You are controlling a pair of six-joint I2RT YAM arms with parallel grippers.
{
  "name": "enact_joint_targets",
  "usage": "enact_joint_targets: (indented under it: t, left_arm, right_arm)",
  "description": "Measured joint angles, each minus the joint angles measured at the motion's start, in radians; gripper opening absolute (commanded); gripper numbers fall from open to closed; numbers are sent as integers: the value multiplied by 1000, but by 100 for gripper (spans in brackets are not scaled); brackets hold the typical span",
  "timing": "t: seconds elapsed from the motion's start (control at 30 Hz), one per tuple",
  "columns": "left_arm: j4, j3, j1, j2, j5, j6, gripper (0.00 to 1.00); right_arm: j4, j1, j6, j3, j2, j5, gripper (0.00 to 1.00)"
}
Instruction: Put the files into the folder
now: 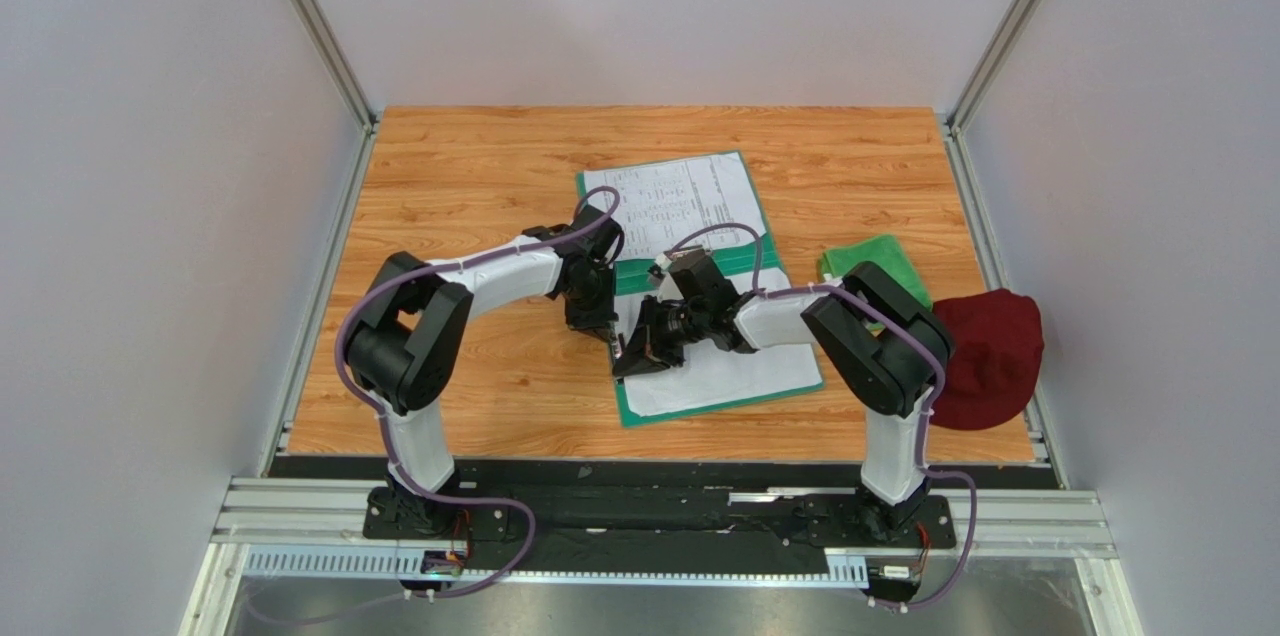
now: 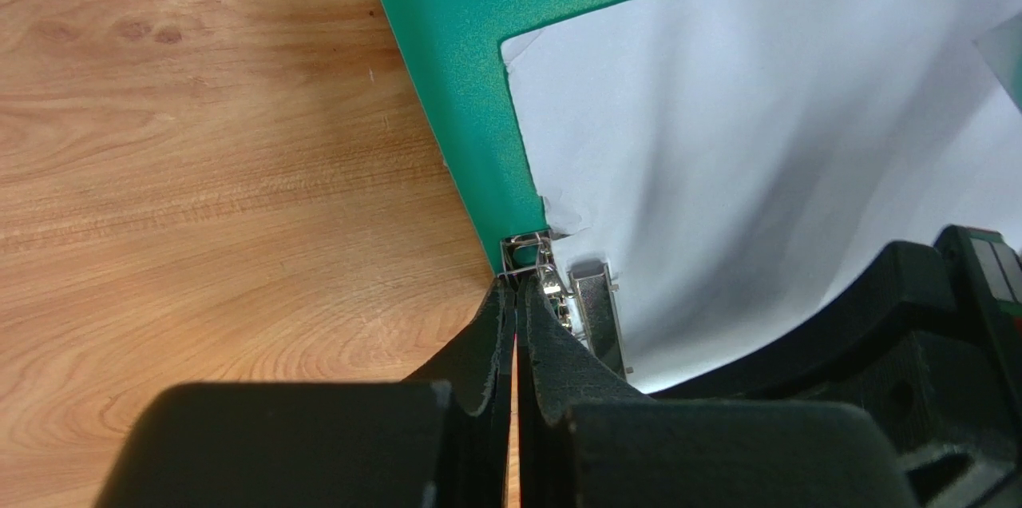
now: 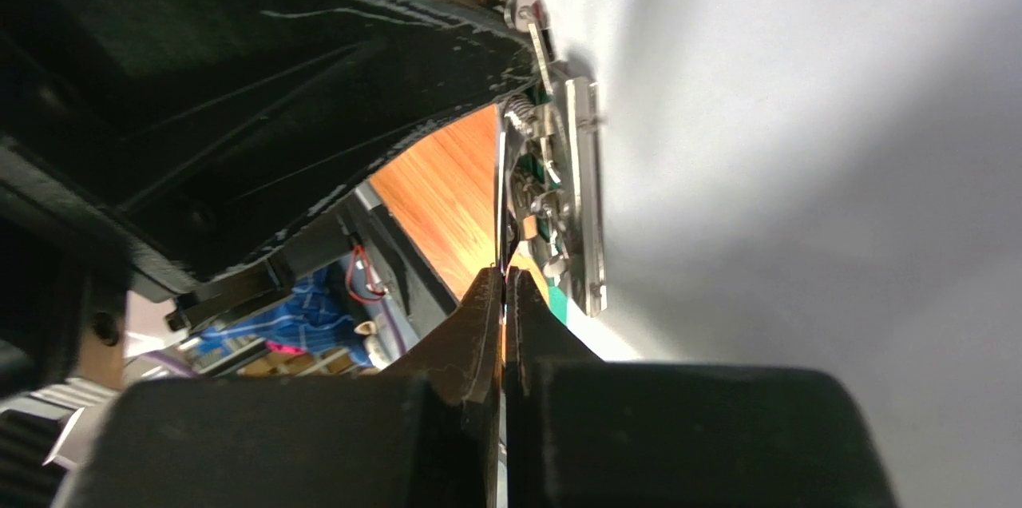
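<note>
Both closed; left hand (image 2: 516, 292), right hand (image 3: 503, 277) at folder (image 2: 456, 77)

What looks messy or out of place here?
The sheet in the folder bows upward rather than lying flat, and its corner beside the metal clip looks ragged. A red cap sits at the right edge of the table.

— How is the folder (image 2: 456, 41) lying?
— It is lying open and flat, teal-green, spreading away from the left gripper (image 2: 516, 292), with its metal clamp (image 2: 564, 286) sitting right at the fingertips.
— And the files (image 1: 718, 374)?
— A blank white sheet (image 2: 744, 113) is lying inside the folder, just beyond the tips of both grippers. A printed sheet (image 1: 688, 201) is lying on the far half, well beyond the right gripper (image 3: 504, 278).
</note>
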Motion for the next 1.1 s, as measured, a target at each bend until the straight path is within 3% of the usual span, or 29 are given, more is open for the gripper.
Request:
enact_joint_targets:
  t: [0.1, 0.23, 0.8, 0.93, 1.1]
  left_arm:
    - [0, 0, 1, 0, 2, 3, 0]
    - [1, 0, 1, 0, 5, 3, 0]
    - [1, 0, 3, 0, 6, 6, 0]
    - [7, -6, 13, -1, 8, 6, 0]
    - [49, -53, 25, -32, 11, 5, 0]
  right_arm:
    - [-87, 8, -39, 31, -25, 42, 5]
    - [-139, 10, -63, 38, -42, 67, 0]
    - [-283, 39, -88, 91, -30, 174, 0]
    - [-266, 49, -63, 93, -8, 183, 0]
    - [-8, 44, 34, -23, -15, 129, 0]
